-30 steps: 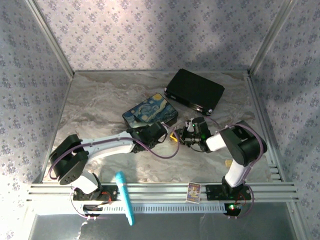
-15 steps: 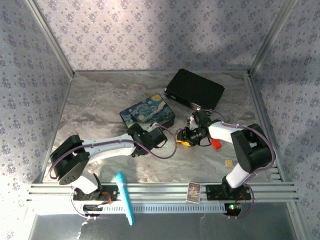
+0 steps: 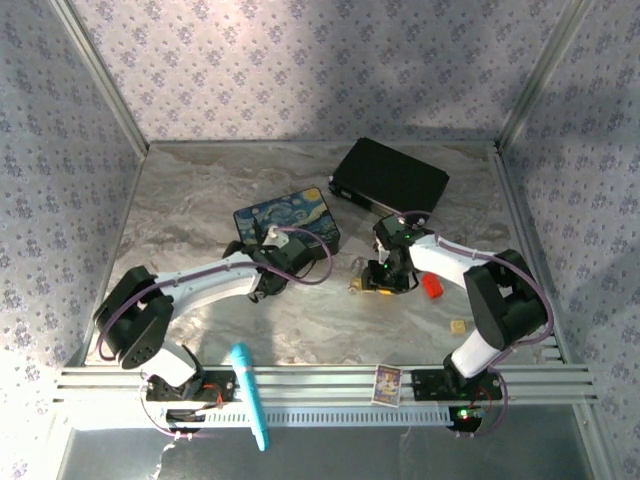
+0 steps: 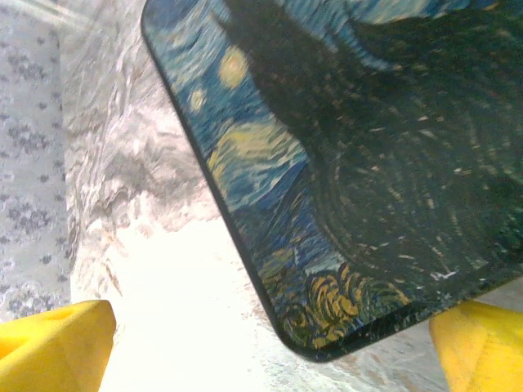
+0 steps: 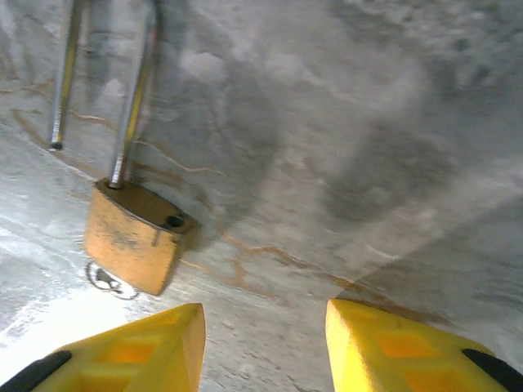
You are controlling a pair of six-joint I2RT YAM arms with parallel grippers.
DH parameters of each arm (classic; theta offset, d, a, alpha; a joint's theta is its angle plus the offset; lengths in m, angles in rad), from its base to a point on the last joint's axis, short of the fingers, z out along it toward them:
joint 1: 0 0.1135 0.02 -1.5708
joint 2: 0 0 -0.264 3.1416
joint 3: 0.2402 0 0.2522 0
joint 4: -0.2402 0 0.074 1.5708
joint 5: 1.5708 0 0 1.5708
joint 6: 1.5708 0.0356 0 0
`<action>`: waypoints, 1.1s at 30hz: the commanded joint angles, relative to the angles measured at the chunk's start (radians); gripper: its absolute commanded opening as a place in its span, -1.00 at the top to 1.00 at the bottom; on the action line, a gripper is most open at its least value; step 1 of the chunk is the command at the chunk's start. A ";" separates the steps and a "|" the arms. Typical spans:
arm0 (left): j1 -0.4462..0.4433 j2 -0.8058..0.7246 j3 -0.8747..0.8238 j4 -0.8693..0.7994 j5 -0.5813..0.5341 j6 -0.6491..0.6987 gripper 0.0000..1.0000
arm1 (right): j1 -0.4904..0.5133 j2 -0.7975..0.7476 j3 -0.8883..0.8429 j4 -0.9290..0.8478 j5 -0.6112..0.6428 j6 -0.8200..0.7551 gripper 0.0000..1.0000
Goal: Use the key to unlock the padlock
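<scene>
The brass padlock lies flat on the marble table, and from above it is a small yellow speck. One leg of its silver shackle sits in the body. The other leg ends free beside it, leaving an empty hole on top. A small silvery piece, apparently the key, pokes out under the body's lower end. My right gripper hovers open just right of the padlock, holding nothing. My left gripper is wide open over the near corner of the painted box.
The starry painted box lies mid-table with a black box behind it. A red block and a pale tan cube sit right of the padlock. A blue pen and a card rest on the front rail.
Both grippers have opened and drawn apart. The padlock, held by the right one a second ago, now lies on the table. My left arm has swung left to the painted box, which has shifted slightly left.
</scene>
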 commanded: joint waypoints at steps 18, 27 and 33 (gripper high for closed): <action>0.192 -0.472 -0.201 0.355 0.398 0.026 -1.00 | -0.035 -0.432 0.027 0.129 0.335 -0.201 -0.54; 0.455 -0.491 -0.257 0.574 0.082 0.015 -1.00 | -0.261 -0.605 -0.235 0.496 0.477 -0.409 -0.96; 0.591 -0.335 -0.320 0.845 -0.026 0.176 -1.00 | -0.486 -0.559 -0.341 0.645 0.532 -0.395 -0.98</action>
